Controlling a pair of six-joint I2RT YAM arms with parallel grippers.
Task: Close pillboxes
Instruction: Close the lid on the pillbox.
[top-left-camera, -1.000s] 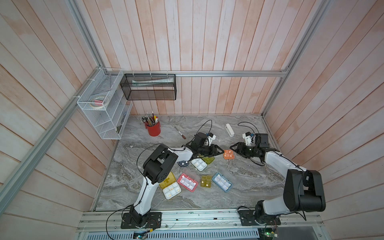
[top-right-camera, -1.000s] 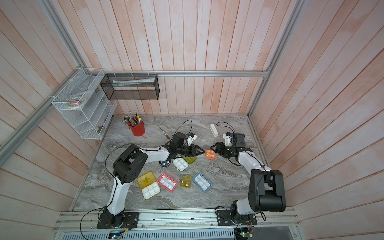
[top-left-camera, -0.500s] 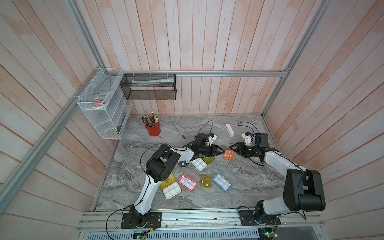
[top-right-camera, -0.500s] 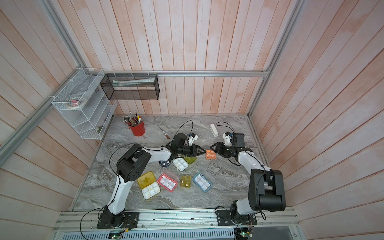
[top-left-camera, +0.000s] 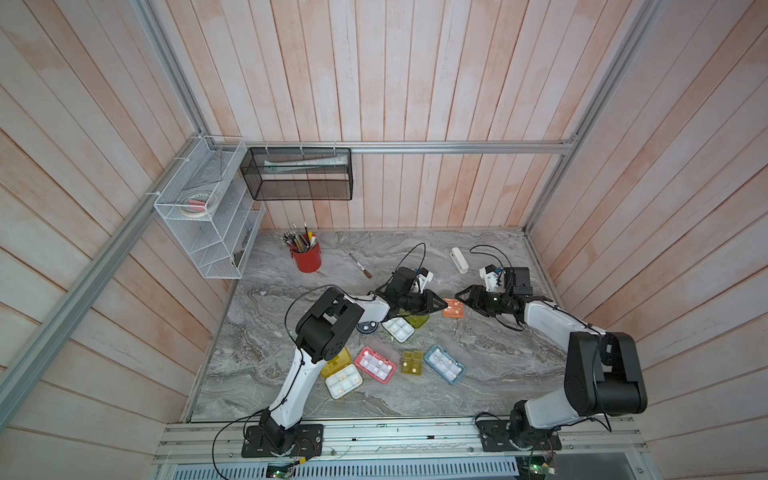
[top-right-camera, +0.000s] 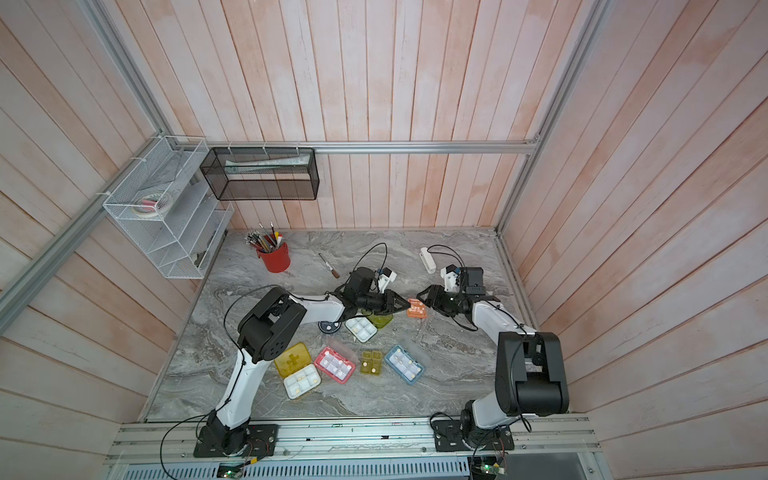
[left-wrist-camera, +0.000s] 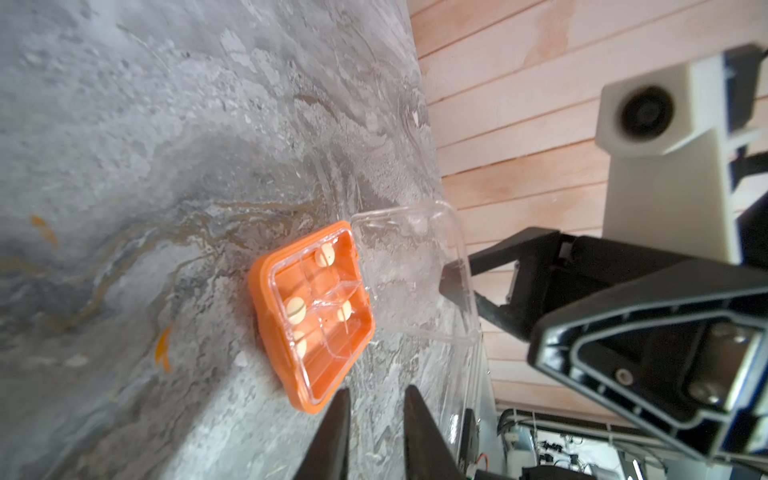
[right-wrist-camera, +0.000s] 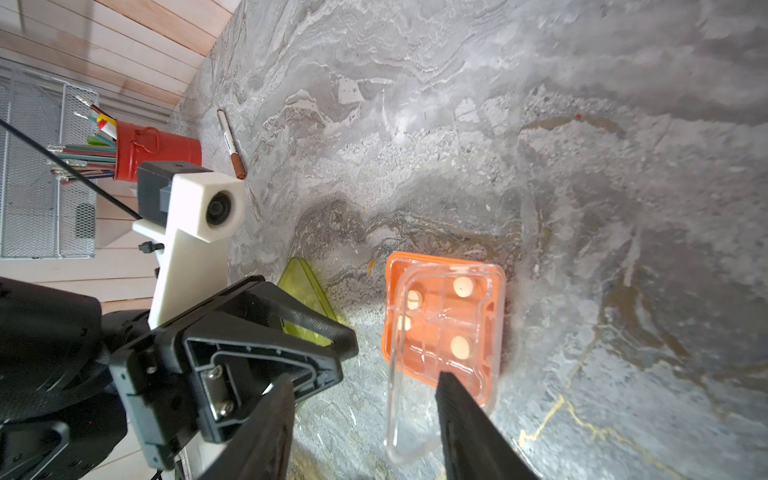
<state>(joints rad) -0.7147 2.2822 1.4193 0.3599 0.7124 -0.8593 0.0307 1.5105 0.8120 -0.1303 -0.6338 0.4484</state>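
Grey marbled tabletop (top-left-camera: 266, 365). Upper left of both top views: white wire rack (top-left-camera: 208, 216) and black mesh basket (top-left-camera: 297, 174), both on the wall. Below them stands a red metal cup of pens (top-left-camera: 306, 259). A brown-capped marker (top-left-camera: 360, 266) lies to its right, and a white oblong bar (top-left-camera: 459, 260) further right. All 3 sit well apart from the hands, nothing of theirs in the way.

Orange square plastic pillbox (top-left-camera: 453, 308) at frame centre, between the 2 hands. Its clear hinged lid (left-wrist-camera: 411, 270) is tilted up, not shut. 4 pale round tablets (right-wrist-camera: 459, 347) inside, in separate compartments. Right hand (right-wrist-camera: 361, 382) open, 1 fingertip (left-wrist-camera: 457, 286) against the lid's free edge. Left hand (left-wrist-camera: 374, 395) just beside the box's opposite side, fingers a narrow gap apart, gripping nothing.

Lime-green pillbox (top-left-camera: 417, 321) lies partly under the left hand, lid open, its white tray (top-left-camera: 398, 329) alongside. Dark round pillbox (top-left-camera: 368, 328) just beside the left forearm (top-left-camera: 370, 308).

Lower centre, in a row:
- yellow pillbox with cross (top-right-camera: 293, 359), open, pale tablets in it
- pink pillbox (top-left-camera: 375, 364), open, pale tablets in it
- small amber pillbox (top-left-camera: 412, 363), cannot tell if shut
- blue-grey pillbox (top-left-camera: 444, 364), open, pale tablets in it
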